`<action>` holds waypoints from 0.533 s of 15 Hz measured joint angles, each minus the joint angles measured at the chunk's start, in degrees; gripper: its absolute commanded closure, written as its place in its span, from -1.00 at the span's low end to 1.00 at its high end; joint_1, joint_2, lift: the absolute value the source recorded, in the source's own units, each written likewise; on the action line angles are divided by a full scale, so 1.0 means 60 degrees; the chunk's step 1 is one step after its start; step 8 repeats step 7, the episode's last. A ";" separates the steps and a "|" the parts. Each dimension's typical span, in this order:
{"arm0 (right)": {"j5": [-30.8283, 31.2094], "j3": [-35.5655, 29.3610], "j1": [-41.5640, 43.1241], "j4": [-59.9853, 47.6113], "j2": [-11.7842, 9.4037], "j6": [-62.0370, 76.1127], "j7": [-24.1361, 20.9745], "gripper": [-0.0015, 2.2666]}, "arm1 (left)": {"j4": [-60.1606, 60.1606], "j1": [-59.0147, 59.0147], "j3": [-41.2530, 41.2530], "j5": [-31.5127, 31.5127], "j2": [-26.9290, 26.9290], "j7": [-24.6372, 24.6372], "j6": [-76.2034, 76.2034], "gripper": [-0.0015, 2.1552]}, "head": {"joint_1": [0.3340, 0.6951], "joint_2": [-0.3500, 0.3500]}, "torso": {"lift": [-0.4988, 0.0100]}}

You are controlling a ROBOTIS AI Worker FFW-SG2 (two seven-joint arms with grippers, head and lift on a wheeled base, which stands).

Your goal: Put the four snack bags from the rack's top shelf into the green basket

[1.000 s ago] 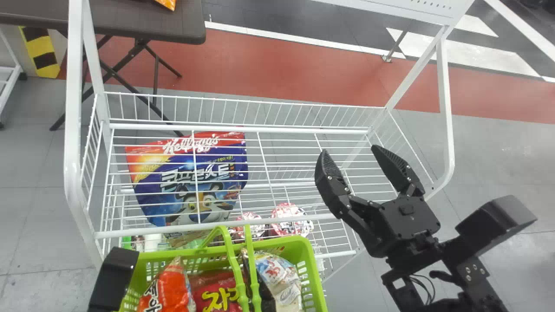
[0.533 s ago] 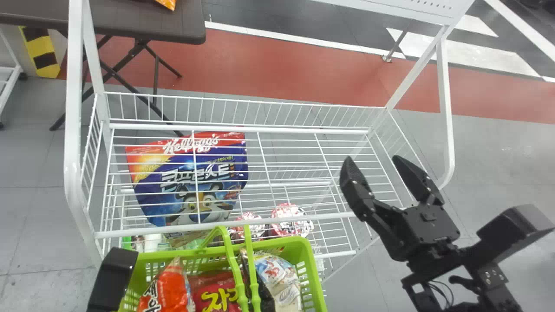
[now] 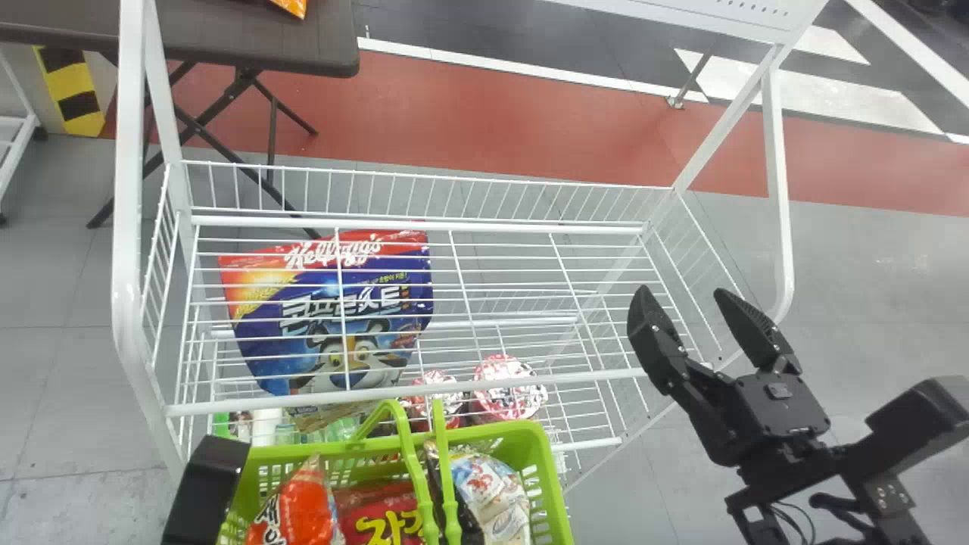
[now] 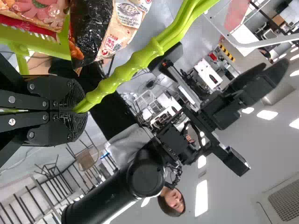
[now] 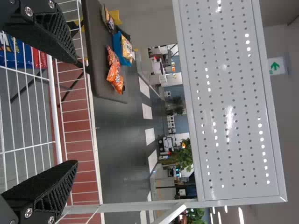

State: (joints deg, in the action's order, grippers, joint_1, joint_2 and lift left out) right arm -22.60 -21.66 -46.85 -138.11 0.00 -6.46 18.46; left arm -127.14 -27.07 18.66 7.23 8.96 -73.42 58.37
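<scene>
Close in, at the foot of my head view, the green basket [image 3: 556, 484] is at the near side of the rack, its handle [image 3: 412, 462] in the closed grip of my left gripper [image 3: 206, 488]. Packed side by side inside are a red-orange bag [image 3: 304, 503], a red bag [image 3: 382, 518] with yellow lettering and a white-and-blue bag [image 3: 496, 496]. Dark wrapping [image 3: 468, 515] shows beside the last; whether it is a separate bag, I cannot tell.

To the right, over the right end of the top shelf [image 3: 590, 376], I have my right gripper [image 3: 683, 294] apart from everything, its fingers spread wide with nothing between them. Beneath the wires of the white rack [image 3: 129, 227], toward the left, lies a big blue-and-red cereal bag [image 3: 325, 303], near two red-and-white lids [image 3: 507, 386] lower down.

Past the shelf, a white perforated panel [image 5: 229, 102] spans the rack. Farther off, in the view from my right wrist, orange bags [image 5: 114, 77] rest on a dark table [image 3: 250, 53], a blue bag [image 5: 125, 58] among the packets. A broad red strip [image 3: 469, 113] crosses the grey floor behind.
</scene>
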 measured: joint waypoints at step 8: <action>-0.0347 -0.0540 0.0167 0.1742 0.0000 -0.0082 0.0374 -0.93 | -0.0138 -0.0043 -0.0027 0.0018 0.0042 0.0005 0.0153 0.54 | 1.00 -1.00 | 0.96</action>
